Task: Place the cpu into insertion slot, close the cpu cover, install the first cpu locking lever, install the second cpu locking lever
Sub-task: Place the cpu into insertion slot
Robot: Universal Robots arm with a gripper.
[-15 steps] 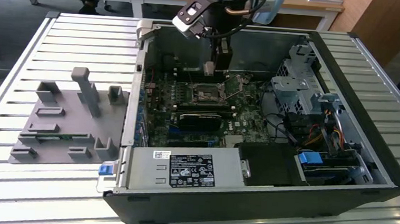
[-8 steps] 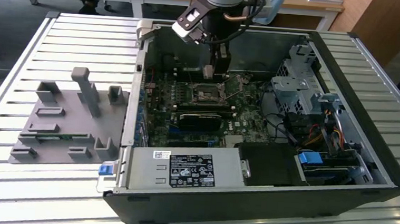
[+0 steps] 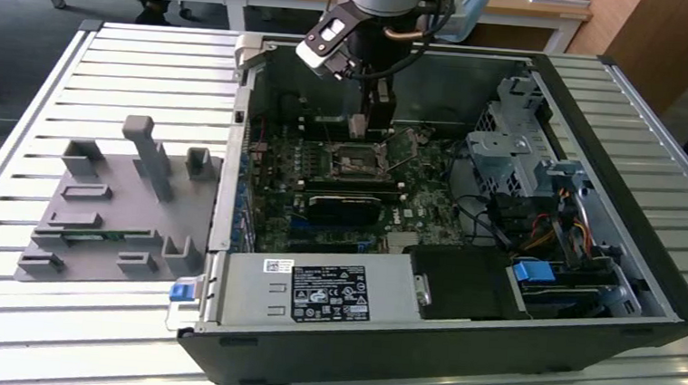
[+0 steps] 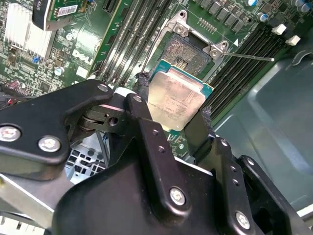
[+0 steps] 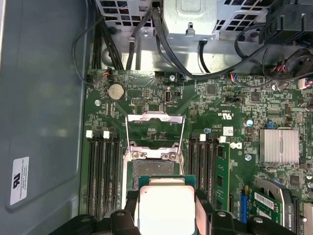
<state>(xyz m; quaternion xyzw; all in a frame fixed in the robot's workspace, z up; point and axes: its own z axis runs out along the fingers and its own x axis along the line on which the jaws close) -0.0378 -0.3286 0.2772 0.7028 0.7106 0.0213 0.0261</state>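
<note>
First step: our fingers (image 4: 198,133) grip the cpu (image 4: 176,100) by its edges just short of the open slot (image 4: 188,51); seating it, we judge, demands square alignment.

exterior view: off the arm, high and well back, looked steeply down on the whole open computer case (image 3: 430,353) and slatted surface (image 3: 146,79) | first wrist view: close, looked straight down past the claw (image 5: 167,203) onto the motherboard (image 5: 234,112) | second wrist view: nearer, slanted | both wrist views shared: cpu (image 5: 166,210), insertion slot (image 5: 154,169)
</note>
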